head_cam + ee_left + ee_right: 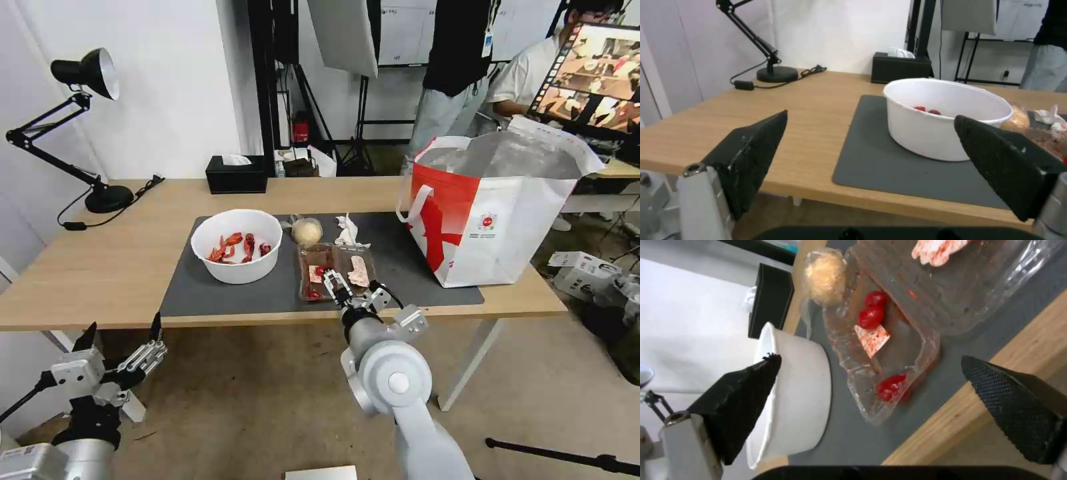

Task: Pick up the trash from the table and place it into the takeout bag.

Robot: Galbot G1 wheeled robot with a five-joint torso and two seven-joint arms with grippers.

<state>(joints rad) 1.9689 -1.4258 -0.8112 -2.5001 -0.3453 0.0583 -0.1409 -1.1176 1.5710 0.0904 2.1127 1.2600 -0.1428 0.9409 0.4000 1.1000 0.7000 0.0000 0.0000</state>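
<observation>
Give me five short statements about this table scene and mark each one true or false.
1. The white round bowl holds red crayfish shells. True.
2. The right gripper is shut on the crumpled white tissue. False: it is open, above the near edge of the clear hinged plastic tray.
3. The large white and red takeout bag stands upright on the light-wood table. True.
4. The left gripper grips the bowl. False: it is open, below the table's near edge.
5. The plastic-wrapped beige lump lies inside the bag. False: it lies on the dark grey mat.
</observation>
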